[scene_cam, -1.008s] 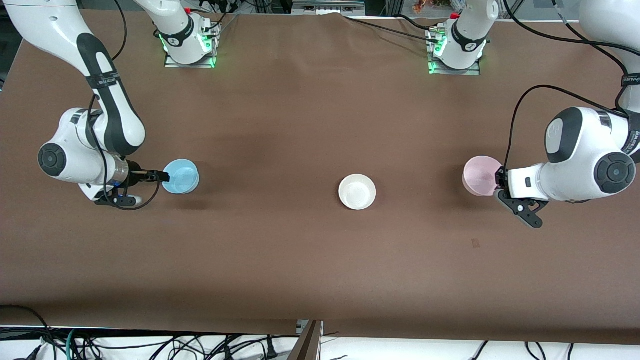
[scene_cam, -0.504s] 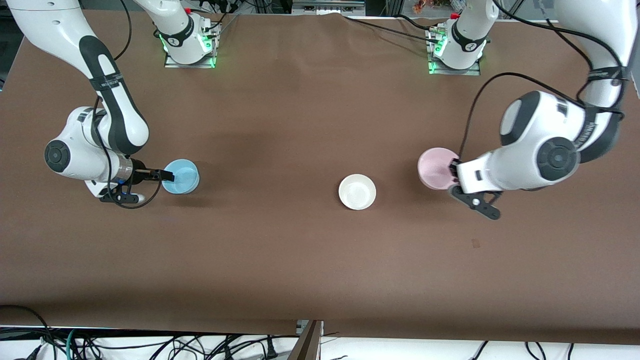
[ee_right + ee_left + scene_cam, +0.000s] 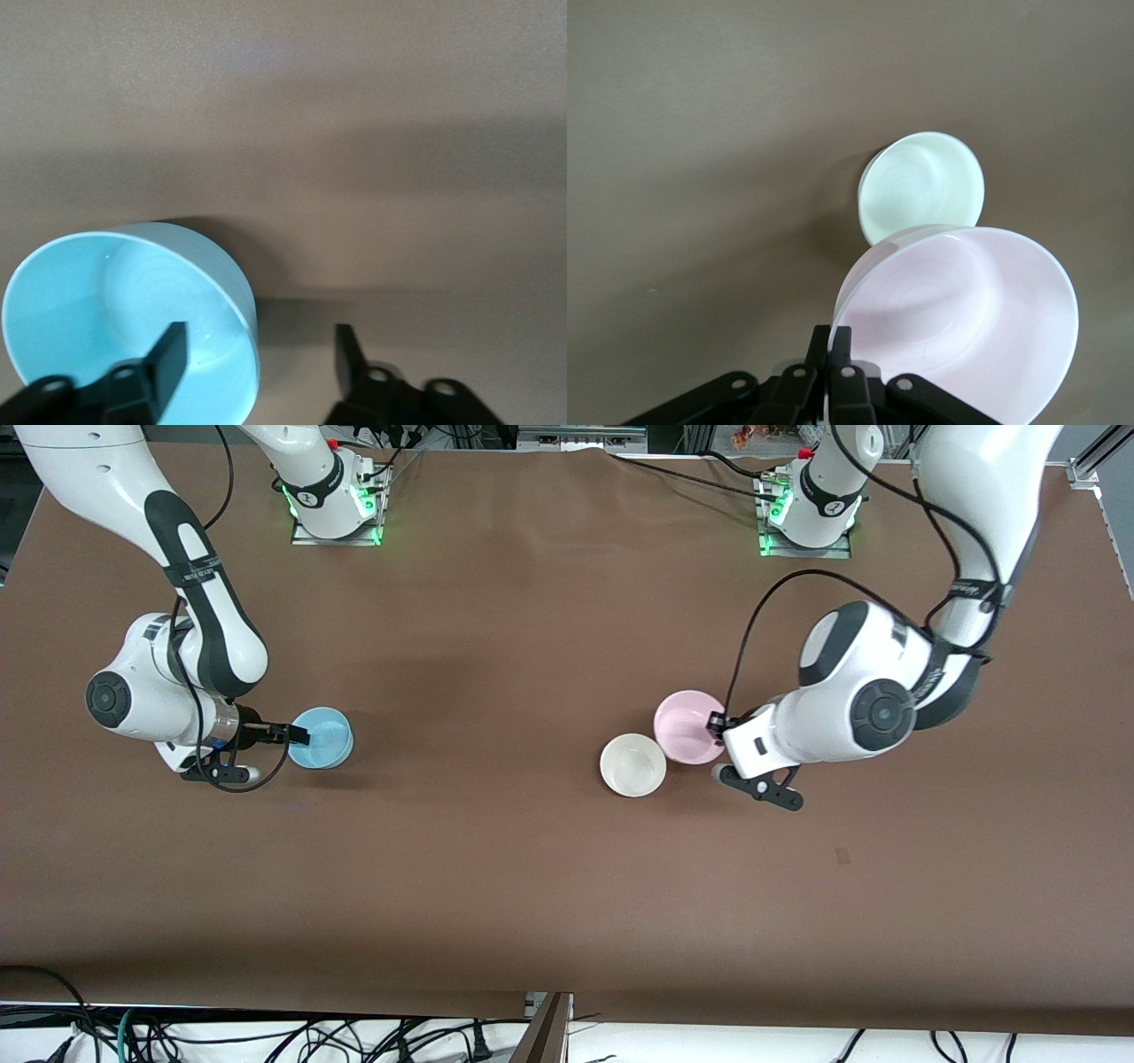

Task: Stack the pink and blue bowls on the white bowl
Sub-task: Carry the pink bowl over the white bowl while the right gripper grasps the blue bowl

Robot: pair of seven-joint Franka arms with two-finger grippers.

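The white bowl point(image 3: 633, 765) stands on the brown table near its middle; it also shows in the left wrist view point(image 3: 921, 186). My left gripper point(image 3: 716, 726) is shut on the rim of the pink bowl point(image 3: 687, 726) and holds it tilted in the air, over the table just beside the white bowl, toward the left arm's end. The left wrist view shows the fingers pinching the pink bowl's point(image 3: 966, 310) rim at the left gripper point(image 3: 831, 341). The blue bowl point(image 3: 321, 738) stands toward the right arm's end. My right gripper point(image 3: 297, 736) is open, one finger inside the blue bowl point(image 3: 115, 301) and one outside, at the right gripper point(image 3: 260, 345).
The brown table point(image 3: 496, 886) is bare apart from the three bowls. The two arm bases point(image 3: 337, 505) stand along the edge farthest from the front camera. Cables hang off the edge nearest to the front camera.
My left gripper has carried the pink bowl from the left arm's end toward the white bowl. My right gripper has stayed at the blue bowl's rim, barely shifting.
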